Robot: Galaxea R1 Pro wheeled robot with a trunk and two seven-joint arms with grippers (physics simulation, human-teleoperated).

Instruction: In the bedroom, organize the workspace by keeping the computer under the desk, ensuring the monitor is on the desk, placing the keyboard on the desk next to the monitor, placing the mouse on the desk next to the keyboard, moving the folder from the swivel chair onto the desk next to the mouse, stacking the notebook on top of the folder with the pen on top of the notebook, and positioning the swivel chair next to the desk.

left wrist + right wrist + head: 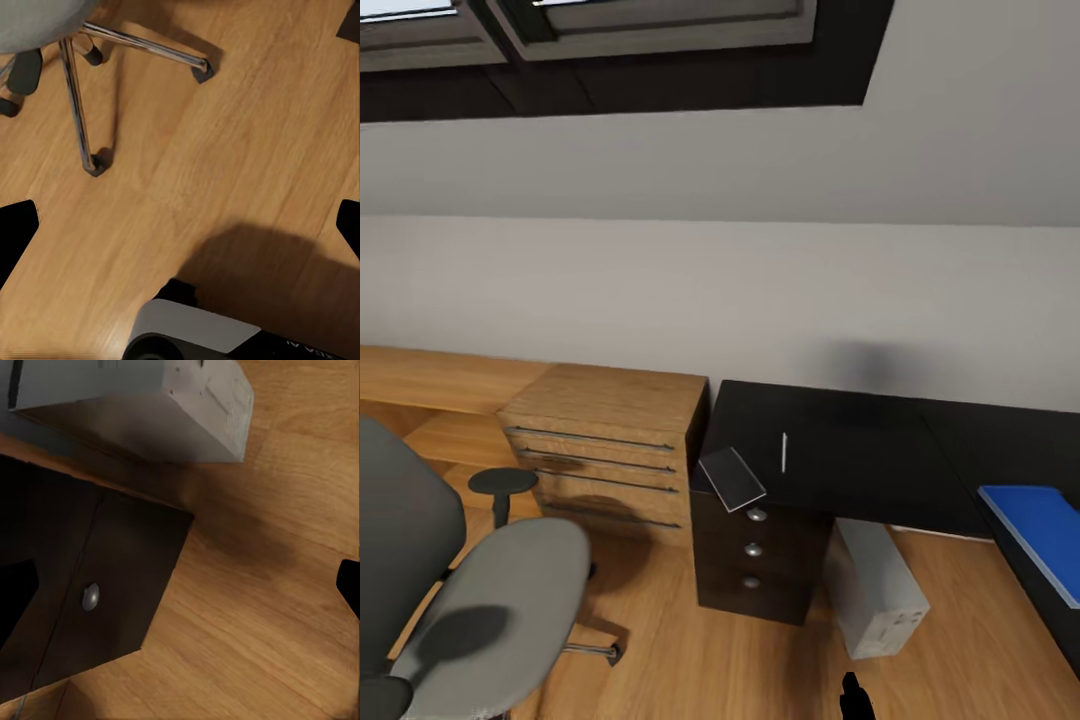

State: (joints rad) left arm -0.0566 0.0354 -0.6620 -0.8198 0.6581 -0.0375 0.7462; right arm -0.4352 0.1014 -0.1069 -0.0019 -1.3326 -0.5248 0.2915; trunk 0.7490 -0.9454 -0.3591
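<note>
**A:** While the robot stands back from the black desk [840, 450], where do the task's things lie?

**B:** The blue folder [1040, 535] is already flat on the desk's right wing, near its front edge. A thin white pen [784, 452] lies on the desk top, and a grey notebook [732, 478] sits on the corner above the drawer unit [755, 560], tilted and partly overhanging. The grey computer [875, 590] stands on the wooden floor [247, 127] in the gap beside the drawers, under the desk, which is where the task wants it.

**A:** And the swivel chair [490, 600]?

**B:** At the near left, well apart from the desk, in front of a light wooden dresser [605, 440]. I'd judge it sits out there so the robot has room to reach the desk; its metal legs [79, 97] and castors show in the left wrist view.

**A:** The grippers?

**B:** Left gripper [180, 225]: fingers [15, 236] spread wide at the frame edges, nothing between them, aimed at the floor. Right gripper [184, 585] likewise apart and empty, looking down at the drawer unit and the computer. Both hang low, seemingly parked for travel rather than reaching.

**A:** Next?

**B:** Probably the notebook goes onto the folder, then the pen on top
</note>
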